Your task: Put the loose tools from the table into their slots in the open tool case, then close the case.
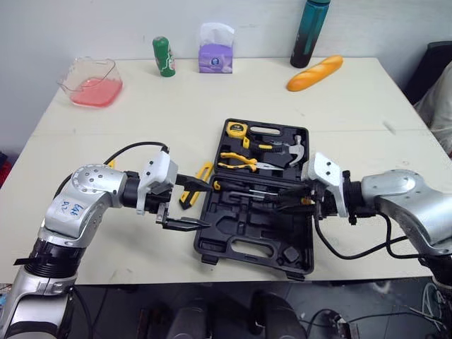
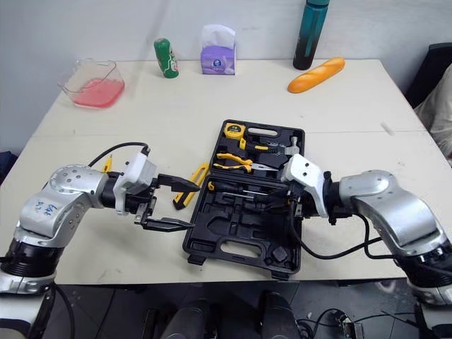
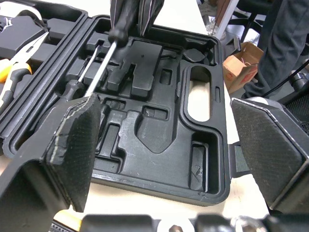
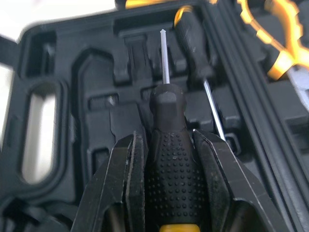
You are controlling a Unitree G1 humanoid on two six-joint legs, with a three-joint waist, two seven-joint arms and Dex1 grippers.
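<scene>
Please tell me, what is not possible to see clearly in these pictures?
- Tip of the screwdriver: eye views, lost among the dark slots; the right wrist view cannot show whether it touches the case.
- The knife: eye views, the left gripper hides its middle.
- The yellow item by the left arm: eye views, partly hidden by it, too small to name.

Left arm [image 1: 85, 194] and right arm [image 1: 404, 192]: rounded silver-grey shells; blue handwritten marking [image 1: 73, 209] on the left forearm. White angular wrist housing [image 1: 157, 176] on each. Black cable [image 1: 131, 148] loops from each wrist. Left hand [image 1: 209, 205], right hand [image 1: 291, 199]: black fingers [image 4: 123, 188], finely rough pads [image 3: 77, 140].
</scene>
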